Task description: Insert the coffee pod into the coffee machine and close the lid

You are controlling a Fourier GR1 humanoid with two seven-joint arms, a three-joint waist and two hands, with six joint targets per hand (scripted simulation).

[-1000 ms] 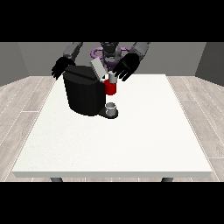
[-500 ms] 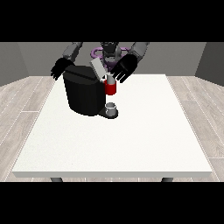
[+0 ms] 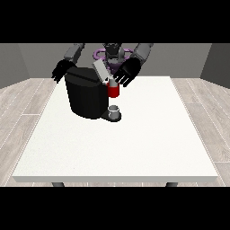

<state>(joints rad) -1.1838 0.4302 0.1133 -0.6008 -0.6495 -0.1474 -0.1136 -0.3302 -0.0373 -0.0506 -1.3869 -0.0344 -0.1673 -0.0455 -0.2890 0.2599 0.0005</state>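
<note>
White bench [image 3: 134, 148] is standing on pale wood floor [image 3: 27, 99] between grey walls [image 3: 215, 63], carrying the black coffee machine [image 3: 87, 94] near its far edge, while one hand is hovering with fingers spread beside its raised lid [image 3: 100, 71].

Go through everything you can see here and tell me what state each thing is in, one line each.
Coffee machine: upright on the table, lid raised.
Red thing at the machine: at the machine's front, above a grey thing on its base.
Hand at the view's right: open, beside the lid.
Hand at the view's left: open, behind the machine, holding nothing.
Table: white, carrying the machine.
</note>
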